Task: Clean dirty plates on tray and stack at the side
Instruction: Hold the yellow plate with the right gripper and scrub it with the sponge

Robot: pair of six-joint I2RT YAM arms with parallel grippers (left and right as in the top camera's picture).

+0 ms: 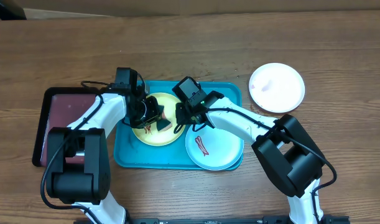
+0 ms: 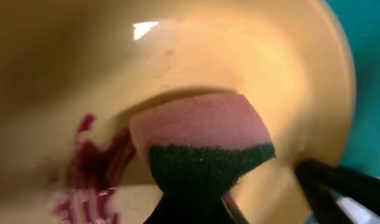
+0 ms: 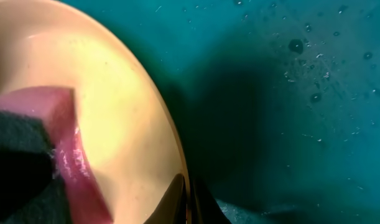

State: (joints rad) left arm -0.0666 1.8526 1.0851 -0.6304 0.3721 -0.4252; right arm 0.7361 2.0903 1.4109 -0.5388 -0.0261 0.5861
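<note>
On the turquoise tray (image 1: 130, 155) lies a yellow-green plate (image 1: 153, 135) with reddish-brown streaks (image 2: 93, 168). My left gripper (image 1: 153, 115) is shut on a pink sponge with a dark green scrub side (image 2: 202, 130), which presses on this plate's inside. The right gripper (image 3: 188, 200) is shut on the plate's right rim (image 3: 171, 143), with the tray floor (image 3: 289, 93) beside it. A pale mint plate (image 1: 217, 152) with a red-brown streak (image 1: 203, 147) sits at the tray's front right. A white plate (image 1: 277, 87) rests on the table to the right of the tray.
A dark maroon tray with a black rim (image 1: 59, 121) lies just left of the turquoise one, under the left arm. Both arms cross over the turquoise tray's back half. Bare wooden table (image 1: 196, 37) stretches behind.
</note>
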